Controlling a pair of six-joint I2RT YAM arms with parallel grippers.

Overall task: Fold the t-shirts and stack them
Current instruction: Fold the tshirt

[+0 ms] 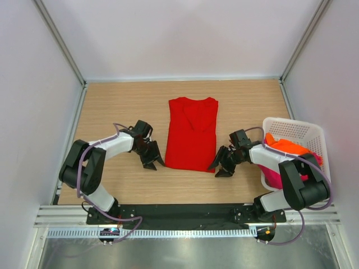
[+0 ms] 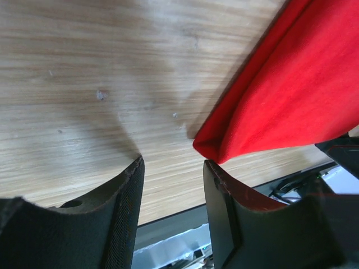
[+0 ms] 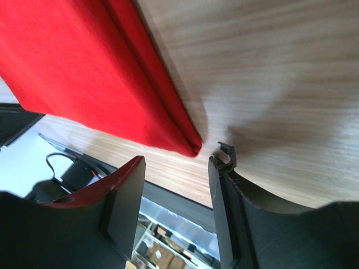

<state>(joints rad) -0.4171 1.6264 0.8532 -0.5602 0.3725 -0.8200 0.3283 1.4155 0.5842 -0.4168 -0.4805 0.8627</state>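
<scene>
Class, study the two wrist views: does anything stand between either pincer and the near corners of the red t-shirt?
Nothing visible does. The left pincer stands open, with only table surface before the near corner of the red t-shirt. The right pincer is likewise open, just short of its corner.

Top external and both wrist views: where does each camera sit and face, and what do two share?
Top external: above, behind the arms, looking down on table, red t-shirt, basket; both arms show.
Left wrist: on left arm, facing down; left fingers beside shirt's near-left corner.
Right wrist: on right arm, facing down; right fingers beside near-right corner.
Shared: the t-shirt's near hem.
</scene>
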